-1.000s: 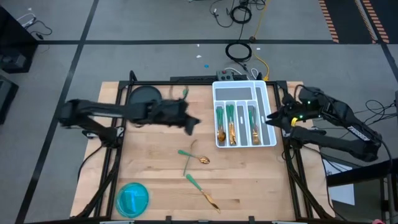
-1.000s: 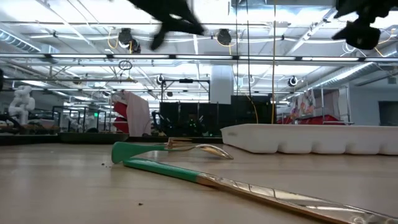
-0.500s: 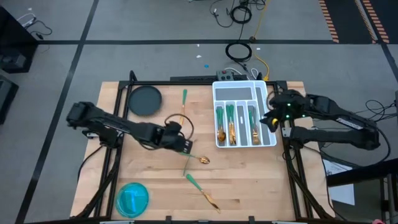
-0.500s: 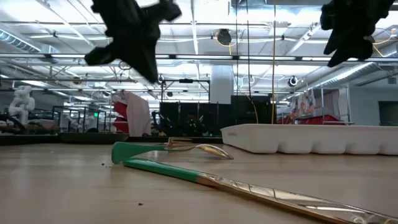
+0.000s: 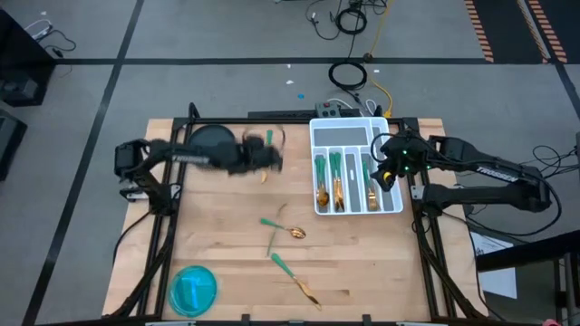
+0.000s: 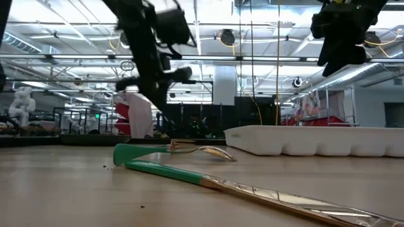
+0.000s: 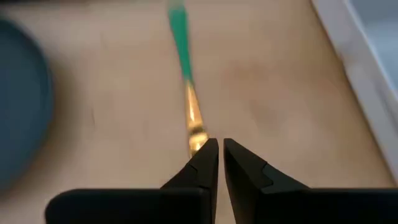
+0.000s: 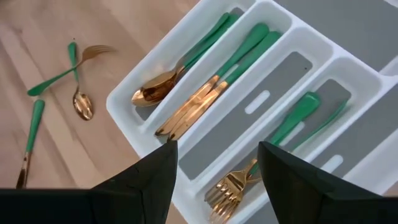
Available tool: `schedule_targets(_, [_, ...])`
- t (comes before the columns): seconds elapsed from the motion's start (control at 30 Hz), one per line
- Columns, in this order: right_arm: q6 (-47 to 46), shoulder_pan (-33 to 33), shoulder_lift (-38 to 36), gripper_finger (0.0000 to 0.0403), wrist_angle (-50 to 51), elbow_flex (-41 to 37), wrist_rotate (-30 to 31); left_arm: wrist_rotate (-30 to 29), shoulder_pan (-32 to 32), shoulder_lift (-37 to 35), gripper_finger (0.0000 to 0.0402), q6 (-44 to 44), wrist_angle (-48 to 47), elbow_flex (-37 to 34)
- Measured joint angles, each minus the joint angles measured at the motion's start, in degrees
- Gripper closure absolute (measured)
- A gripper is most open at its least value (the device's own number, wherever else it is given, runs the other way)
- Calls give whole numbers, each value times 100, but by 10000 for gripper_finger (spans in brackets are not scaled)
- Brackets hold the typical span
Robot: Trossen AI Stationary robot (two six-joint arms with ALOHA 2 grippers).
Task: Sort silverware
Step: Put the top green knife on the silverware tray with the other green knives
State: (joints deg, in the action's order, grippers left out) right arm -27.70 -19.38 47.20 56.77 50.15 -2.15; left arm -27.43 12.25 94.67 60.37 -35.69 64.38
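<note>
Since the earlier frame, the left gripper (image 5: 268, 161) has been swung back toward the table's far side, jaws pressed together, hovering by a lone utensil (image 7: 188, 99). Jaws should be opened and centred over its neck. The right gripper (image 5: 388, 172), spread, hangs over the tray (image 5: 391, 149).

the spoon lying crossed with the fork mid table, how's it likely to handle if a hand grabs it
The spoon looks stiff, slim metal joined to a handle, so it probably won't flex. Its shiny gold bowl may be slippery; the teal handle seems the safer grip. It lies flat and low on the table, crossed with the fork, so lifting it will likely nudge that fork.
</note>
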Motion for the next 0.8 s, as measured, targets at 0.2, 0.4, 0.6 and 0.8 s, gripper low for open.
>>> schedule_targets(0.2, [112, 0, 13, 188, 2, 0, 39, 1050, 1572, 219, 366, -735, 1336, -7])
schedule_targets(0.4, [198, 0, 13, 188, -13, 0, 39, 1960, 2301, 489, 331, -874, 1931, -9])
schedule_targets(0.6, [59, 0, 13, 188, -356, 0, 41, 2298, 2322, 772, 276, -1177, 1885, 68])
schedule_targets(0.8, [-162, 0, 13, 188, -668, 0, 63, 2545, 2296, 1162, 252, -1446, 1512, 405])
